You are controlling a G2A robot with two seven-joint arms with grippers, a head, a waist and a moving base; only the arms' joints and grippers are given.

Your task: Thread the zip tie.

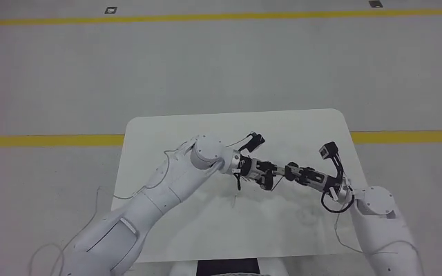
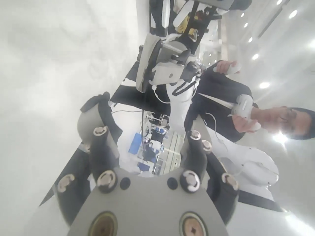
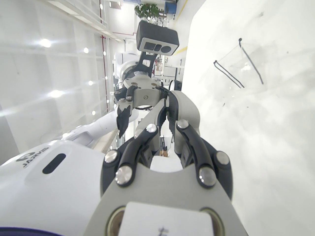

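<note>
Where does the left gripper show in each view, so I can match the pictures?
Top view: left gripper over mid-table, facing the right gripper.
Left wrist view: left gripper in the foreground, open.
Right wrist view: left gripper farther off, by its black wrist camera.
Shared landmark: the white table.

Above the middle of the table (image 1: 207,138), the left gripper (image 1: 268,178) and right gripper (image 1: 289,171) faced each other, tips close; zip ties (image 3: 228,74) lay on the tabletop nearby.

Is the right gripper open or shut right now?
Open: the right gripper shows its black pads apart in its wrist view. Whether they pinch anything, cannot tell.
</note>
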